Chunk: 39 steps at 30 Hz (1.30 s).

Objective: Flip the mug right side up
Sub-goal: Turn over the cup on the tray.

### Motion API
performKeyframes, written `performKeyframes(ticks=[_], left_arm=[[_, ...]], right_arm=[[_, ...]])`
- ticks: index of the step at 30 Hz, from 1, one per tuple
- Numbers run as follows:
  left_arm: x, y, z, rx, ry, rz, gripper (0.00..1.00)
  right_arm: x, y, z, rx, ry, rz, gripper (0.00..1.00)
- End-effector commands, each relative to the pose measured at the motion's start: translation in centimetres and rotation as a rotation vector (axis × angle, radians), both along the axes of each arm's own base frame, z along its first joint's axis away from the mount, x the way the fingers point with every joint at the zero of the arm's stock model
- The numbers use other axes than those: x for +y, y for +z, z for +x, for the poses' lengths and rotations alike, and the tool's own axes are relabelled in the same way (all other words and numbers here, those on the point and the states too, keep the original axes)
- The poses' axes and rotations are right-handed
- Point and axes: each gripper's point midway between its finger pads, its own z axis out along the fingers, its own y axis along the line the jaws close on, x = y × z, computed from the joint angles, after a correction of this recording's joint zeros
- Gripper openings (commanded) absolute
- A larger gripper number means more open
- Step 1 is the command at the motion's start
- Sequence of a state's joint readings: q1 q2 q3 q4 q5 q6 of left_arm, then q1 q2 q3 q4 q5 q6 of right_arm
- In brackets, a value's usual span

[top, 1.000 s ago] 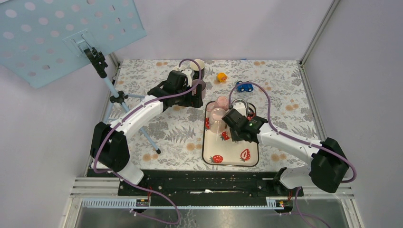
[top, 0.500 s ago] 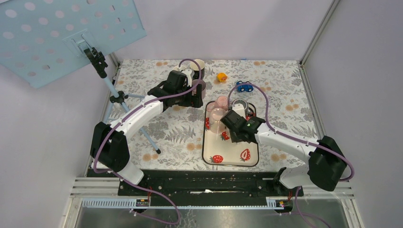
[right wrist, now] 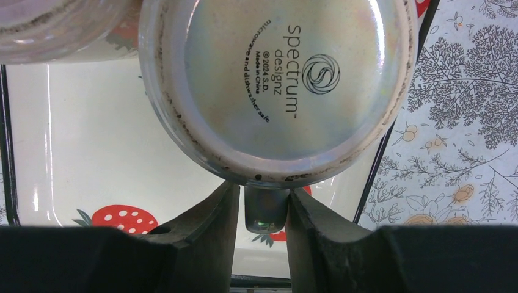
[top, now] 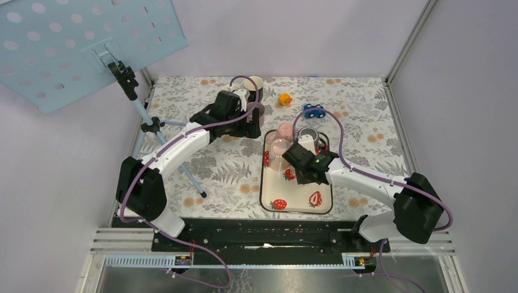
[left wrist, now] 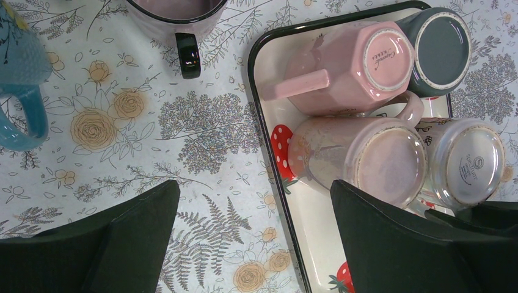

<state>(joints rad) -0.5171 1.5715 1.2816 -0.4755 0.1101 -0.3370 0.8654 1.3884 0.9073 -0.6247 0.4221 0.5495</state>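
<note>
My right pincer point(right wrist: 262, 204) is flanking the handle point(right wrist: 267, 223) of the upturned mug point(right wrist: 275, 85); whether it is pinching, I cannot tell. Next: clamping, lifting, flipping.

Plain pale lilac walls point(top: 293, 30) are enclosing the table point(top: 360, 116) at the back and on both sides, with a slim aluminium post point(top: 410, 36) running up the far right corner. The table is wearing a cloth printed with grey ferns and orange flowers. At the far left, a light-blue perforated panel point(top: 79, 43) is tilting on a thin tripod stand point(top: 149, 125). Soft, even light is falling over everything.
</note>
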Motion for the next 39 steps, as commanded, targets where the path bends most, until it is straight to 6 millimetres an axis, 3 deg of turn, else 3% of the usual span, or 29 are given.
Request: performKeyframes(ticks=[1,13,16,18,23,39], left_arm=[[-0.6,1.3,0.2,-0.047,-0.017,-0.045,0.99],[-0.7,1.4,0.1,-0.049,-0.02,-0.045,0.99],[-0.7,1.4,0.1,-0.048,-0.02,-0.046,0.99],[-0.7,1.4,0.1,-0.048,-0.02,-0.045,0.99],[-1.0,1.8,-0.1,-0.046,-0.022,-0.062,0.99],[-2.5,3.1,-1.4,-0.005,-0.035,-0.193,0.99]], right_arm=[[-0.3,0.1,-0.2,-0.009,-0.018,-0.029,0.39],[-0.2,-0.2,-0.2,-0.004,-0.025,-0.032,0.32],[0.0,-0.2,-0.1,-0.002,-0.021,-0.031,0.17],[0.1,-0.3,-0.1,0.002,-0.021,-0.031,0.0],[-0.3,0.6,0.0,-0.021,-0.054,-0.029,0.0],[-1.3,6.2,0.3,-0.169,-0.117,0.101,0.0]])
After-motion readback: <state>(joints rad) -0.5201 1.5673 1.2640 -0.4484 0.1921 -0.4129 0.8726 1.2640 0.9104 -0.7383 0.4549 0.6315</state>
